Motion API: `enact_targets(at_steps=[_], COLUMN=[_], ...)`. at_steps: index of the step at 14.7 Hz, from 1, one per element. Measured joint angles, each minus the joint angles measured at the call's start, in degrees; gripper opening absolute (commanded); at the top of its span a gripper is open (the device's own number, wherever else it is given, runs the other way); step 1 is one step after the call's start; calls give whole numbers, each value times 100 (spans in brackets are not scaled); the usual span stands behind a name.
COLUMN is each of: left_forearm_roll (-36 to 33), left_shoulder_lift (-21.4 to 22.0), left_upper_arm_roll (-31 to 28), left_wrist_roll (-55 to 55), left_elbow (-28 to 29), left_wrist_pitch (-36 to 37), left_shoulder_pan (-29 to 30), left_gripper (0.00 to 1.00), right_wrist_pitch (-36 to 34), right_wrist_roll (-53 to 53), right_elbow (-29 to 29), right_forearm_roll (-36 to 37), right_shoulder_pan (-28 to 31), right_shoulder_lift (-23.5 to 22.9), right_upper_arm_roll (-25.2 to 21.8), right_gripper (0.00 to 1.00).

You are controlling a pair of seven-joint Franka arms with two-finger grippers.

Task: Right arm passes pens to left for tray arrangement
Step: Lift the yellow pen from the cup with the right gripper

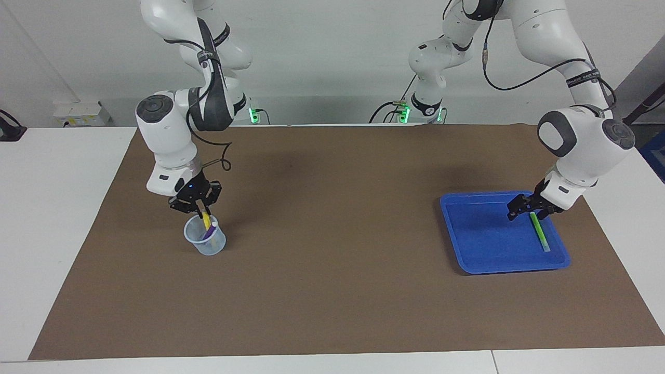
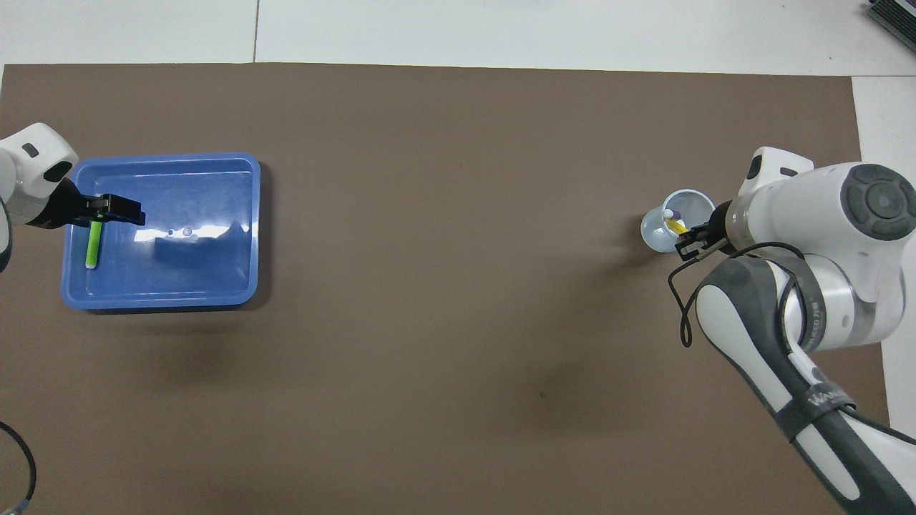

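Note:
The blue tray (image 1: 483, 244) (image 2: 200, 275) lies toward the left arm's end of the table. A green pen (image 1: 539, 231) (image 2: 93, 244) lies flat in it, along the side nearest that end. My left gripper (image 1: 524, 210) (image 2: 118, 212) hangs open just over the pen's upper end, holding nothing. Toward the right arm's end, a yellow pen (image 1: 207, 221) (image 2: 676, 225) and a purple pen (image 1: 210, 234) (image 2: 668, 214) stand in a clear cup (image 1: 208, 245) (image 2: 657, 232). My right gripper (image 1: 200, 209) (image 2: 687, 239) is just above the cup's mouth, shut on the yellow pen's top.
A brown mat (image 1: 332, 234) covers most of the white table (image 1: 52, 208). The clear cup is small and stands upright on the mat. A black cable (image 1: 224, 163) loops from the right arm's wrist.

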State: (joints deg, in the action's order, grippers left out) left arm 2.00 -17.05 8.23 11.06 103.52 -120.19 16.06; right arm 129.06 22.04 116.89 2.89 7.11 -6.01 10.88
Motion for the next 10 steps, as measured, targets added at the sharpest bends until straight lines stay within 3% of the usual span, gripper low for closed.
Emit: enact_targets(at_steps=[10], left_forearm_roll=[14], left_shoulder_lift=[326], left_upper_arm_roll=[73], left_wrist_roll=[-963], left_elbow=[-370], left_wrist_pitch=[927], left_shoulder_pan=[-538], left_gripper=[100], right_wrist_pitch=[-2110], right_wrist_roll=[0], right_elbow=[-1598], right_forearm_roll=[-170], right_shoulder_pan=[0], right_shoulder_lift=[141], right_upper_arm_roll=[14], right_gripper=[12])
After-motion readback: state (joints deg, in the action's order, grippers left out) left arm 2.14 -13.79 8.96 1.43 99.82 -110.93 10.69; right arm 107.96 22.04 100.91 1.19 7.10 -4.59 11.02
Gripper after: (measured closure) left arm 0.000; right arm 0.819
